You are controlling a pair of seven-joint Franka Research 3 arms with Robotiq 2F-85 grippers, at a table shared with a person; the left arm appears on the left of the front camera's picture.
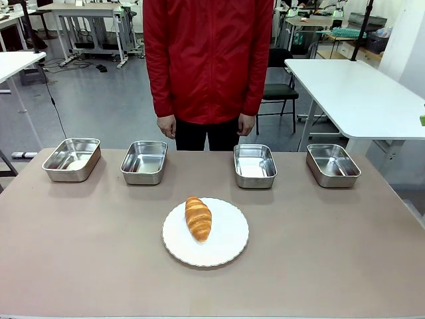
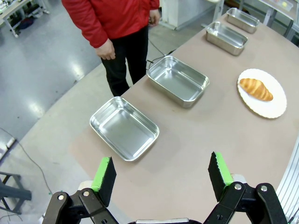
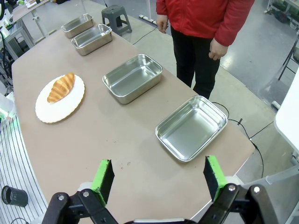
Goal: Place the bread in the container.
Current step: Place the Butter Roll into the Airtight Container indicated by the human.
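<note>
The bread, a golden-brown croissant, lies on a round white plate in the middle of the table; it also appears as the bread at the right of the left wrist view and the bread at the left of the right wrist view. Several shiny steel containers stand in a row at the far side, among them one container and another container behind the plate. My left gripper hangs open high over the table's left end. My right gripper hangs open above the right end. Nothing is between either pair of fingers.
A person in a red jacket stands at the far edge with both hands down at the sides. Outer pans sit at the far left and far right. A white table stands beyond on the right.
</note>
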